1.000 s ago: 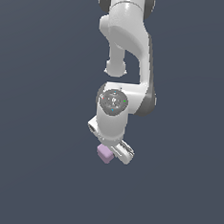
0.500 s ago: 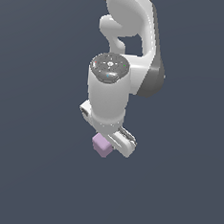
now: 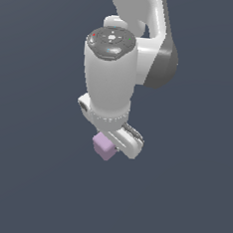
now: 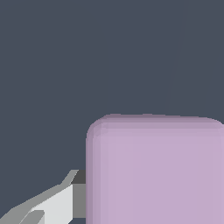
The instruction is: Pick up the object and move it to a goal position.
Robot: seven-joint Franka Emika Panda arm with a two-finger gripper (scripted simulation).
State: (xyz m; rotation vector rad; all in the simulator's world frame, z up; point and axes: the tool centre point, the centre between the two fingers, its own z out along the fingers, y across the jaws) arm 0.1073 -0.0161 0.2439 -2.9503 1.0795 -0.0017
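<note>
The arm (image 3: 112,78) is glossy white, built of rounded, swollen casings. Its nearest link is a smooth barrel, capped by a dark grey disc (image 3: 111,40) bearing a pale centre mark, a small red dot at 9 o'clock and a green one at 3 o'clock. A dark grey joint band (image 3: 163,62) shows at 3 o'clock of the barrel. A ringed white flange sits at the barrel's 6 o'clock end, and from it a flat white claw (image 3: 117,141) body with rounded corners. In the wrist view one finger (image 4: 48,205) appears white with grey edges.
</note>
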